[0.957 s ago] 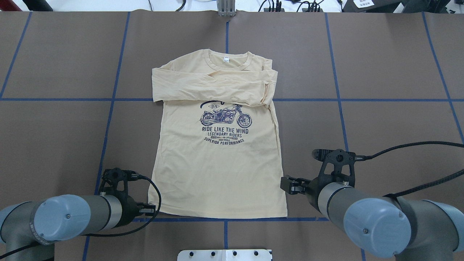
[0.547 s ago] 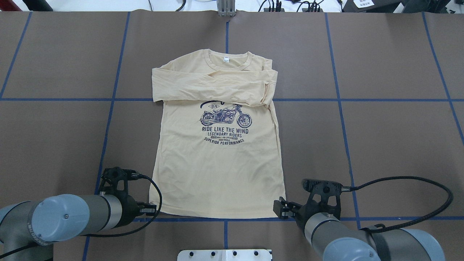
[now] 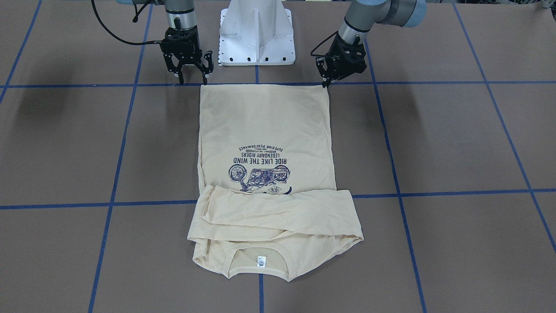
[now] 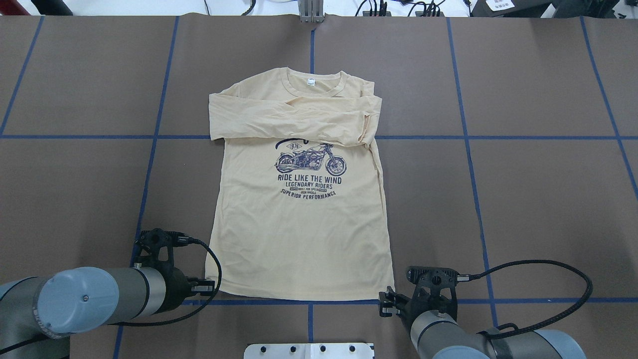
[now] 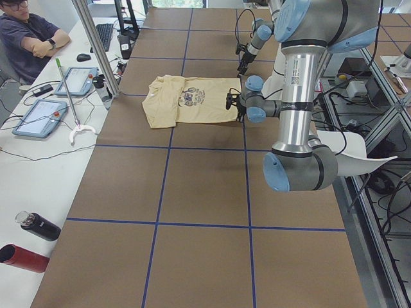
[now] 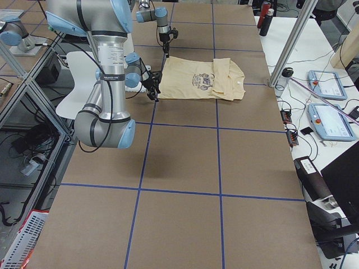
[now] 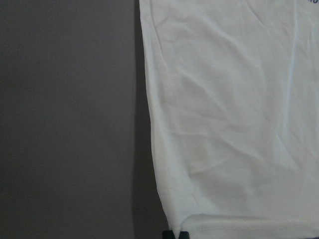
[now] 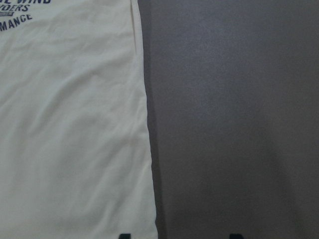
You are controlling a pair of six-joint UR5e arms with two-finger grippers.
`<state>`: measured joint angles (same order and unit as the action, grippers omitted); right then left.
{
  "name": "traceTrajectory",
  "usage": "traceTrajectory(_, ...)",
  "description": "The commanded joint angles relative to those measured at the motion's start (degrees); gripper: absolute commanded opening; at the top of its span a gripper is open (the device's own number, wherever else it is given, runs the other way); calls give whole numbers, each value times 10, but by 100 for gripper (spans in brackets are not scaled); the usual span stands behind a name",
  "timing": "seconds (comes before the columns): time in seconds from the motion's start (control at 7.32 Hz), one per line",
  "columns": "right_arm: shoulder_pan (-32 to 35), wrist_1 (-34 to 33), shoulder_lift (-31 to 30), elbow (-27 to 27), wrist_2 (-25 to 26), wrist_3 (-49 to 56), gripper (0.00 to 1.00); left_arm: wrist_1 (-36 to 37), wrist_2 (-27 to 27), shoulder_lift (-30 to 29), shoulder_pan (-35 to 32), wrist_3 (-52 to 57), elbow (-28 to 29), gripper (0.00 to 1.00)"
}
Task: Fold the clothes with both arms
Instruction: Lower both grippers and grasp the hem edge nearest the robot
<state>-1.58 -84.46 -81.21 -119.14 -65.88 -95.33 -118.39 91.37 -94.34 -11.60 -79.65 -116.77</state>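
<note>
Records shirt (image 4: 299, 239) flat mid-frame on tabletop (image 4: 523, 174), sleeves folded across chest. Finds left tool (image 4: 208, 287) clamped on lower-left hem corner. Finds right tool (image 3: 192, 81) spread apart beside lower-right corner.

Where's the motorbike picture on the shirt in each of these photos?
Front-facing: the motorbike sits mid-picture, upside down, above the folded sleeves.
Overhead: motorbike centre, upright, below the sleeves.
Exterior left: motorbike tiny, upper middle.
Exterior right: motorbike tiny, upper middle.
Left wrist: not in it.
Right wrist: not in it; only its printed words, top-left.
Landmark: the folded sleeves of the shirt, beside the bike.
</note>
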Motion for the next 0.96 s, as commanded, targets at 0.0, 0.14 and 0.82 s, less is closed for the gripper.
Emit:
traceTrajectory(0.0, -2, 0, 37, 29, 1, 1, 55, 0, 0, 1, 0, -4, -1, 0)
traceTrajectory(0.14, -1, 0, 43, 35, 1, 2, 55, 0, 0, 1, 0, -4, -2, 0)
traceTrajectory(0.82, 5, -3, 41, 38, 0, 6, 31, 0, 0, 0, 0, -4, -3, 0)
